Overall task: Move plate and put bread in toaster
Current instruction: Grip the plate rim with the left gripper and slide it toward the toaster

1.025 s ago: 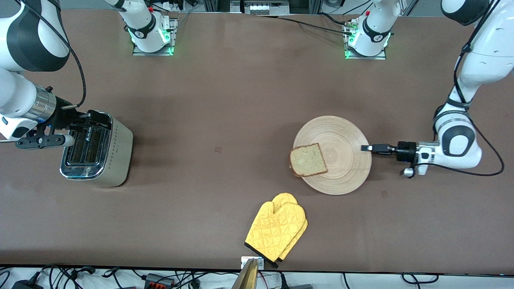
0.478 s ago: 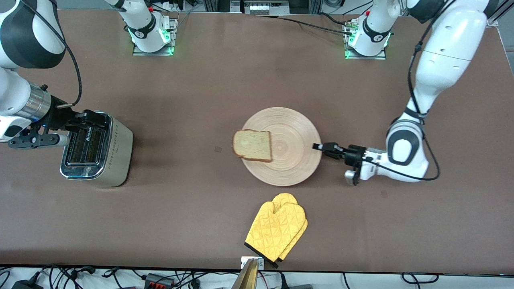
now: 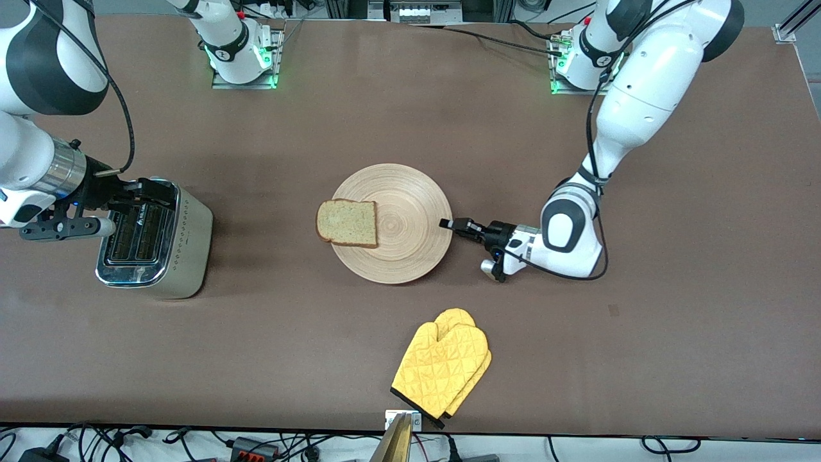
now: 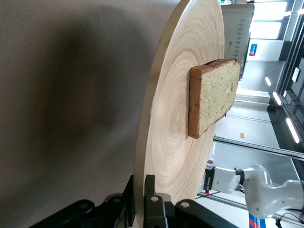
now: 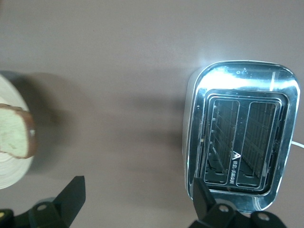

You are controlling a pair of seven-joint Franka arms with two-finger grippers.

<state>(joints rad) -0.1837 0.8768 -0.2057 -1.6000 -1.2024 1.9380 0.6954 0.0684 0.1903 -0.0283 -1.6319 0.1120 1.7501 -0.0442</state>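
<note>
The light-wood plate [image 3: 401, 221] is at the table's middle. My left gripper [image 3: 449, 224] is shut on its rim at the left arm's end; in the left wrist view [image 4: 142, 194] the jaws clamp the plate's edge [image 4: 166, 123]. The bread [image 3: 347, 222] lies on the plate at the rim toward the toaster and overhangs it a little; it also shows in the left wrist view [image 4: 213, 97]. The toaster [image 3: 154, 239] stands at the right arm's end. My right gripper [image 3: 154, 192] is open and empty over the toaster's edge [image 5: 242, 142].
A yellow oven mitt [image 3: 442, 369] lies nearer the front camera than the plate, close to the table's front edge. Bare brown table lies between the plate and the toaster. In the right wrist view the bread [image 5: 16, 130] and plate rim [image 5: 9, 171] show at the edge.
My left gripper has carried the plate with the bread from the left arm's end to the table's middle, toward the toaster. The right gripper has stayed over the toaster.
</note>
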